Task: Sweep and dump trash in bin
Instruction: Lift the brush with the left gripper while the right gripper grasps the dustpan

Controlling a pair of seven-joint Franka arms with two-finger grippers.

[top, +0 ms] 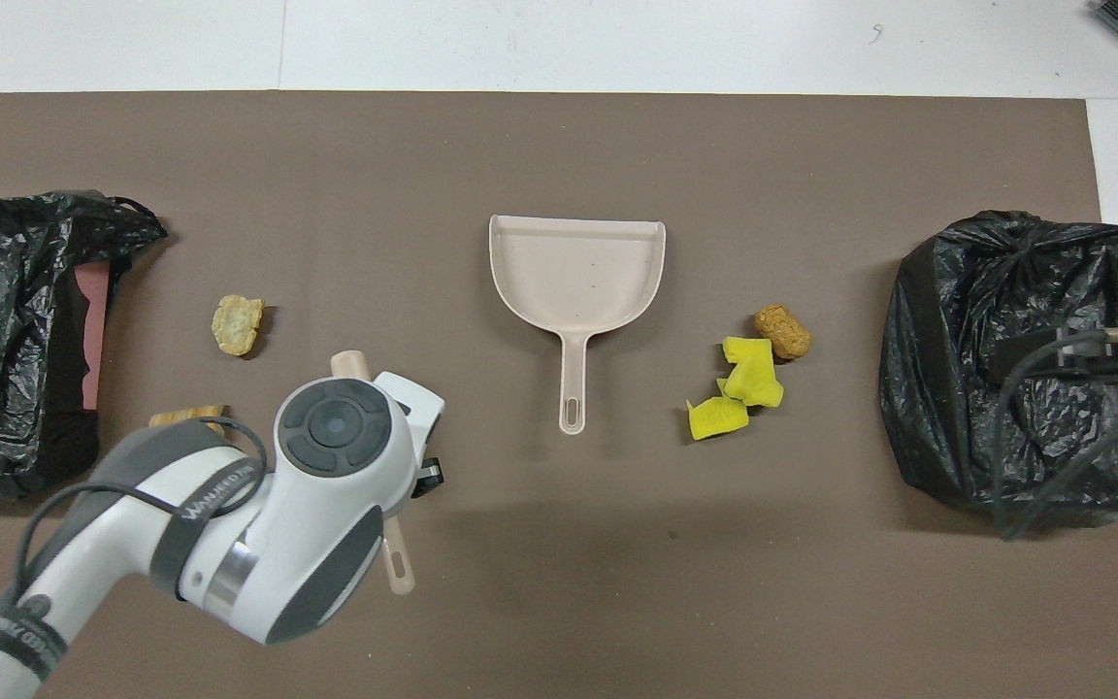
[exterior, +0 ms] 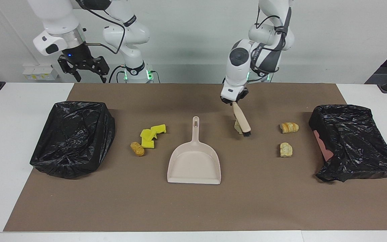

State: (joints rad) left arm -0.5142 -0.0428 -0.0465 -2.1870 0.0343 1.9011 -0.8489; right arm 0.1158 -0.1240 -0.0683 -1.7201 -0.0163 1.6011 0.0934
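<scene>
Beige brush (exterior: 242, 119) clamped in the left gripper (exterior: 233, 100), held in the air above the mat, over a tan lump (exterior: 237, 127).

Fingers are closed on the brush's handle, arm bent over steeply, so the overhead view mostly hides that lump. Two more tan lumps (exterior: 289, 127) (exterior: 286, 149) sit toward the left arm's bin (exterior: 354, 141). Dustpan (exterior: 195, 158) lies just beside the brush; yellow pieces (exterior: 151, 134) and the orange nugget (exterior: 137, 149) lie past it. Right gripper (exterior: 82, 69) waits over the table edge, fingers spread, empty.

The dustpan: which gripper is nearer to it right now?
Left. The left gripper holds a brush low over the mat, beside the dustpan handle. The right gripper waits raised over the table's edge, near the black-bagged bin at its end.
</scene>
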